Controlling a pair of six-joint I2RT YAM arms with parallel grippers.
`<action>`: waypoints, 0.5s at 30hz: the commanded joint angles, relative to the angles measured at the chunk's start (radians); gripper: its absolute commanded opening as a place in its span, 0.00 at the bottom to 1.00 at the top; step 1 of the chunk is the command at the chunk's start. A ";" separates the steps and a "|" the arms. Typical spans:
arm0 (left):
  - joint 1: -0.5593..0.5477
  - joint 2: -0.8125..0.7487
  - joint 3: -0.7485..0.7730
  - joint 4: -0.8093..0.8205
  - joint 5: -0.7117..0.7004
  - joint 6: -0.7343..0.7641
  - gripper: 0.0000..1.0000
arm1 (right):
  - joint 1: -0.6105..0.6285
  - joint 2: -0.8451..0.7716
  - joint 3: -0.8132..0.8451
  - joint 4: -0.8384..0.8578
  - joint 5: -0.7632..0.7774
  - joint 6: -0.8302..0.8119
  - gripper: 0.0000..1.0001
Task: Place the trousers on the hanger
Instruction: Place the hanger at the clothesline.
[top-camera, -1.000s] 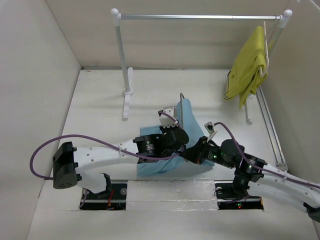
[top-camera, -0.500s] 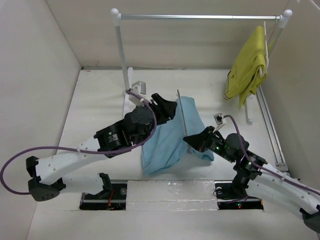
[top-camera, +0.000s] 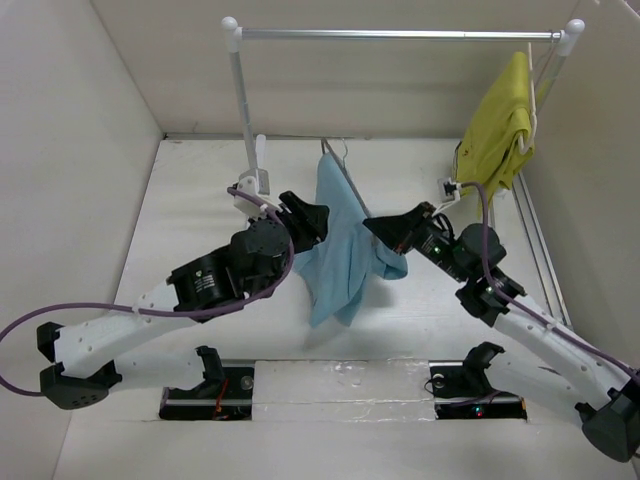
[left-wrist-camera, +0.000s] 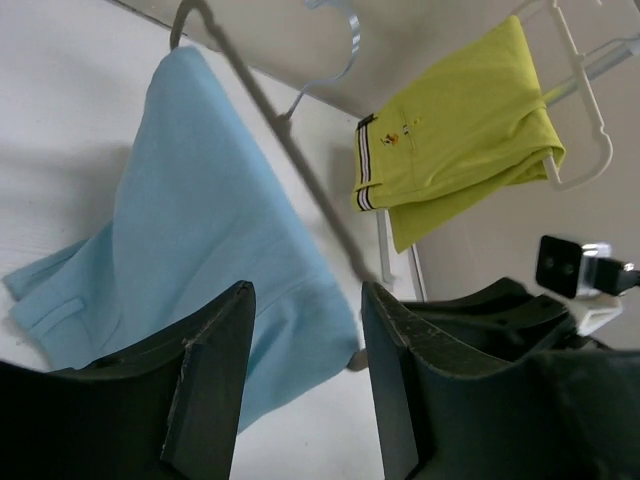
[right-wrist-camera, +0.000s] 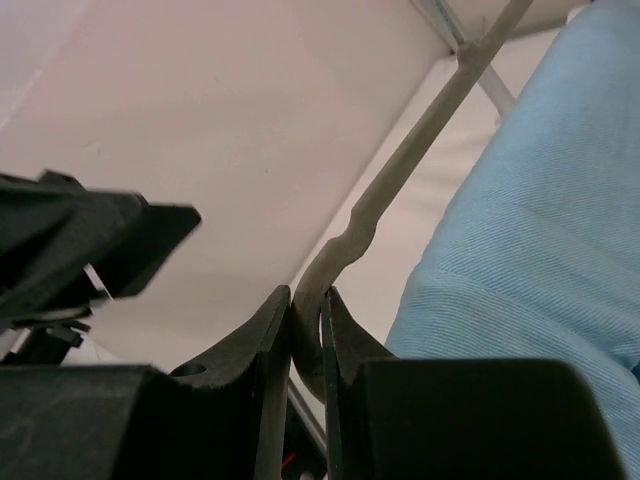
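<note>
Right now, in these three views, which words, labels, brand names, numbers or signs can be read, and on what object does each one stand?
No text can be read in any view.
On the yellow-green cloth garment: a small dark emblem, too small and blurred to read.
On the light sky-blue thin cloth trousers: plain, no print visible.

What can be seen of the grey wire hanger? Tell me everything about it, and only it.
The hanger is a thin grey metal wire frame with a curved hook at the top. It is held up at a tilt, hook end pointing towards the rail at the back. The right end effector is shut on the wire just below a small kink. The light blue trousers are draped over it and hang down in soft folds, covering much of the frame. Whether anything else touches it cannot be told.
</note>
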 joint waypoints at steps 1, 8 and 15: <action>0.000 -0.060 -0.027 -0.045 -0.061 -0.044 0.42 | -0.052 0.003 0.168 0.379 -0.032 -0.023 0.00; 0.000 -0.084 -0.165 -0.120 -0.012 -0.154 0.41 | -0.183 0.102 0.321 0.478 -0.087 0.012 0.00; 0.000 -0.100 -0.206 -0.121 0.014 -0.173 0.41 | -0.280 0.156 0.456 0.486 -0.139 0.024 0.00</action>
